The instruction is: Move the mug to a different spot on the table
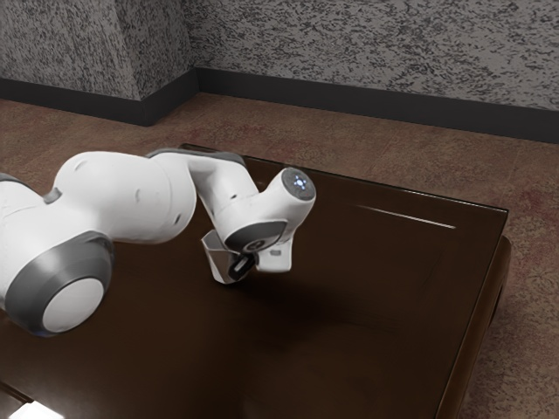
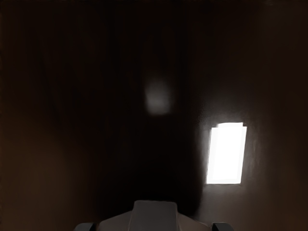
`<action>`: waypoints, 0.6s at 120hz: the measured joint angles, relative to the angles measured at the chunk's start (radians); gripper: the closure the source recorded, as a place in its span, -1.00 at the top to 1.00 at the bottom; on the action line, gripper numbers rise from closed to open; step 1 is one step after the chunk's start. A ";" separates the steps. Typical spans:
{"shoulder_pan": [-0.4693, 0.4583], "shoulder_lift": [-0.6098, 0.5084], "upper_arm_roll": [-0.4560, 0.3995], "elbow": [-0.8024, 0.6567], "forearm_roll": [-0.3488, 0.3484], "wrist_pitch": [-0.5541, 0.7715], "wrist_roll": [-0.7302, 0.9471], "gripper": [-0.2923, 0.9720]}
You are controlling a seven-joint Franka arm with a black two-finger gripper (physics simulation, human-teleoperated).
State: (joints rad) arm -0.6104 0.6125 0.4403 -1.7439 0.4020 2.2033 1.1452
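The pale grey tapered mug [image 1: 216, 256] is at mid-table on the dark brown glossy table [image 1: 393, 288], under the black gripper [image 1: 241, 263]. Jaw state cannot be determined. Broad surface extends toward the exterior view's right edge.

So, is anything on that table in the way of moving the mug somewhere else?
Nothing visible does. The arm reaches down right at the mug, and the dark table around it shows no other object to get past.
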 joint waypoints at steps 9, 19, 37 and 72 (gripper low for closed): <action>-0.003 -0.002 -0.005 0.000 -0.002 0.007 -0.003 0.06; -0.023 -0.024 -0.018 0.000 -0.015 0.012 -0.007 0.21; -0.014 -0.292 -0.054 0.023 -0.181 -0.053 -0.071 0.38; 0.465 -0.514 -0.202 0.211 -0.430 -0.433 -0.443 0.50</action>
State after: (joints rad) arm -0.1451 0.0984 0.2381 -1.5328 -0.0283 1.7699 0.7026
